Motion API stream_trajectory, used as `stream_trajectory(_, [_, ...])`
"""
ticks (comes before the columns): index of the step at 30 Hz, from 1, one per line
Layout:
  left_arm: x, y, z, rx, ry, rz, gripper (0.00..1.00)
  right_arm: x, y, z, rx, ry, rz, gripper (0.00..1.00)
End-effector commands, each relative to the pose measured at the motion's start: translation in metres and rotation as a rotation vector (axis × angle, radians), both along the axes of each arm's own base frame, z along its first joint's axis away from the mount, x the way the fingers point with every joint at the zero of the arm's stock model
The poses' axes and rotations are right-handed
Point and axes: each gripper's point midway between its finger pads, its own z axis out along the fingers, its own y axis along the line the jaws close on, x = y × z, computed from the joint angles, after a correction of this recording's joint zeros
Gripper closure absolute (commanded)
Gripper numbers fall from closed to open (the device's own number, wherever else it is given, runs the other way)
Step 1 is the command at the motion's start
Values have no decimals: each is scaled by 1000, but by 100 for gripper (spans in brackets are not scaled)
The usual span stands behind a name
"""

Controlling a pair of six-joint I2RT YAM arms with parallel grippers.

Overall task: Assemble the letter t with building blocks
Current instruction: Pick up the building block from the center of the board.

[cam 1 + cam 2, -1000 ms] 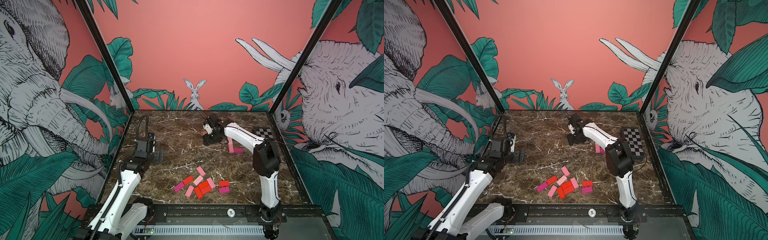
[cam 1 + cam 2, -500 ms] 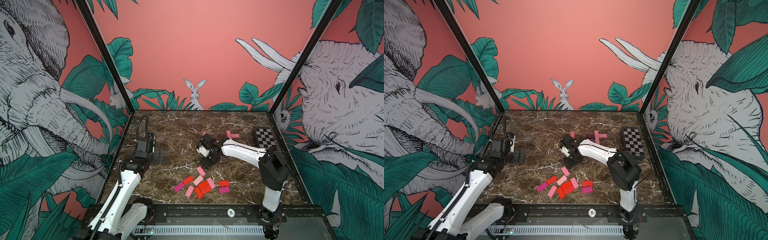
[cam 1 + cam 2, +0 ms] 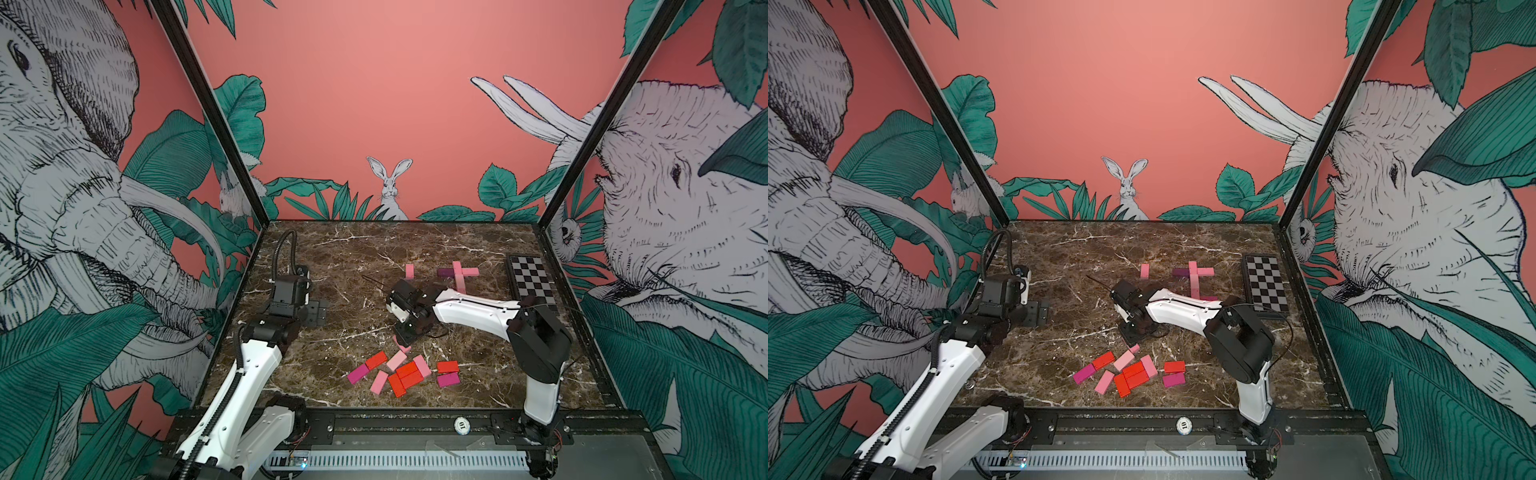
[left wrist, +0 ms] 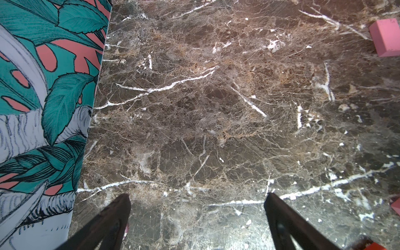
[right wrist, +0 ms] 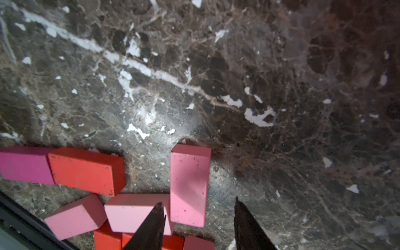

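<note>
right gripper (image 5: pixel 198 202) is down low at the far edge of the pile of blocks (image 3: pixel 405 372), which sits near the front middle of the marble tabletop (image 3: pixel 353 257). its jaws are only partway apart, kinda narrow, straddling one end of a pink block (image 5: pixel 188 184) lying flat on the marble. in the right wrist view there's a clear gap between that block and one finger. the other finger sits over a lighter pink block (image 5: pixel 134 211) next to it, so it isn't gripping anything as far as i can see.

left gripper (image 4: pixel 197 205) is spread wide and empty over bare marble near the left wall.

further back on the right is a cross of blocks (image 3: pixel 458 274): a pink bar with a dark purple piece on one side and a pink piece on the other. it's near the checkered board (image 3: pixel 532 280), and its lower end is hidden by the right arm. a lone pink block (image 3: pixel 409 271) lies near the cross, not touching.
</note>
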Motion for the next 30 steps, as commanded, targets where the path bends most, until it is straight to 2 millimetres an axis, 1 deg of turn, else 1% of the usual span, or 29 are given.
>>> stream_trajectory(1, [-6,3,-3,2,16,13,1,4,3,-3,-30,-28,-17,48])
stream_trajectory(6, [-6,2,-1,-3,5,10,1,1,6,-8,-53,-28,-22,47])
stream_trajectory(12, [-6,2,-2,-3,7,11,1,-4,8,-13,-81,-28,-15,48])
stream_trajectory(18, [-7,2,-1,-4,4,10,1,-9,4,-19,-126,-28,-9,50])
stream_trajectory(25, [-6,2,-2,-7,7,9,1,-7,2,-21,-154,-38,0,53])
stream_trajectory(30, [-6,2,-2,-5,7,10,1,-6,2,-29,-171,-33,9,56])
